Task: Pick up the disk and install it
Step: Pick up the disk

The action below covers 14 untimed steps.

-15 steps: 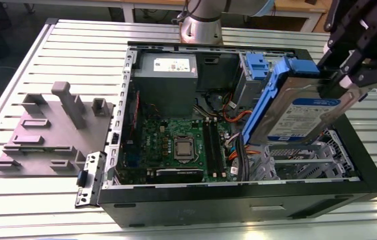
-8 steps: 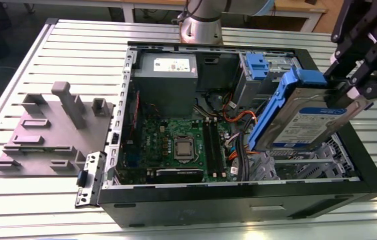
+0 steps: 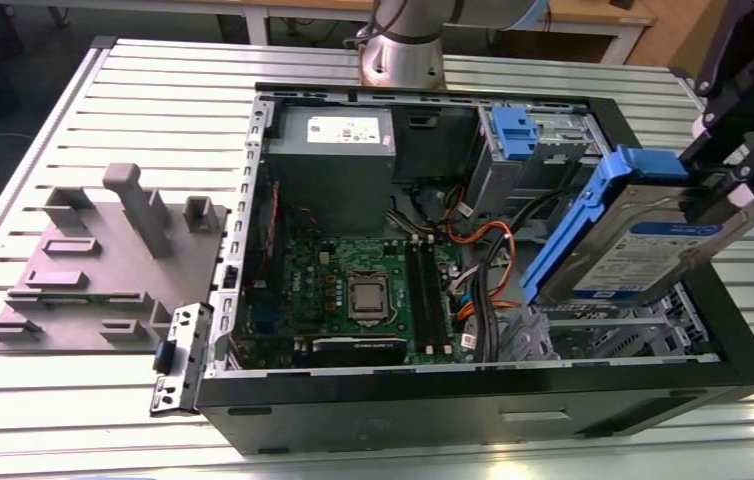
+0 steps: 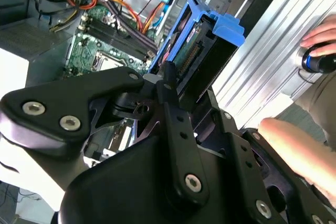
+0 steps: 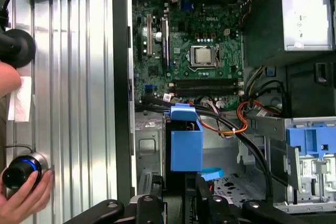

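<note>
The disk [image 3: 644,245], a silver drive with a white-and-blue label and blue side rails, hangs tilted over the open computer case [image 3: 484,385] on the exterior view's right, above the metal drive cage [image 3: 617,335]. My gripper [image 3: 713,195] is shut on its upper end. In the second wrist view the black fingers [image 4: 167,80] clamp the disk [image 4: 202,40] edge-on. In the first wrist view the disk [image 5: 186,140] points toward the case interior, with the gripper [image 5: 181,195] behind it.
Inside the case are the green motherboard [image 3: 364,280], the grey power supply [image 3: 337,140], a bare blue bracket [image 3: 511,130] and orange cables [image 3: 477,235]. A grey fixture [image 3: 110,260] lies on the slatted table. A person's hand [image 5: 21,198] holds a knob beside the case.
</note>
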Each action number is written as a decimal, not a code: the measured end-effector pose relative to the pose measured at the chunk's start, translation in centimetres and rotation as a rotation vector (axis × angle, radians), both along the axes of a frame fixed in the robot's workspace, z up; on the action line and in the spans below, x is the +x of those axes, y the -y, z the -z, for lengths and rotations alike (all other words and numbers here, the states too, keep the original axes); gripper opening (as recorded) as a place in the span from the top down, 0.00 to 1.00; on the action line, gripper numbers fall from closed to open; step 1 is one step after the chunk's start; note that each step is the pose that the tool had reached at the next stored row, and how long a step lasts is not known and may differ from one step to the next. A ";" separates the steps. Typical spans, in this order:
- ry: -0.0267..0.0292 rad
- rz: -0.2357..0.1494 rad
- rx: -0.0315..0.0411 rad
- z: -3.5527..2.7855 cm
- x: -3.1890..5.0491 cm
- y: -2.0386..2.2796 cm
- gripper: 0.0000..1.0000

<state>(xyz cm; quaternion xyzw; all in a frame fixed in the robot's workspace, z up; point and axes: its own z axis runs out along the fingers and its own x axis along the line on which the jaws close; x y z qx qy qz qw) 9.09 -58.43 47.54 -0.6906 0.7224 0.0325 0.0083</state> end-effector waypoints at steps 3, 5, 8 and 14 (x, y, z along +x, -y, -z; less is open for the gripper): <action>-0.0021 0.000 0.0001 0.17 1.05 0.00 0.65; -0.0037 0.000 0.0000 0.31 1.65 0.00 0.65; -0.0052 0.000 -0.0001 0.75 2.15 0.00 0.65; -0.0066 -0.001 0.0000 1.29 2.60 0.00 0.65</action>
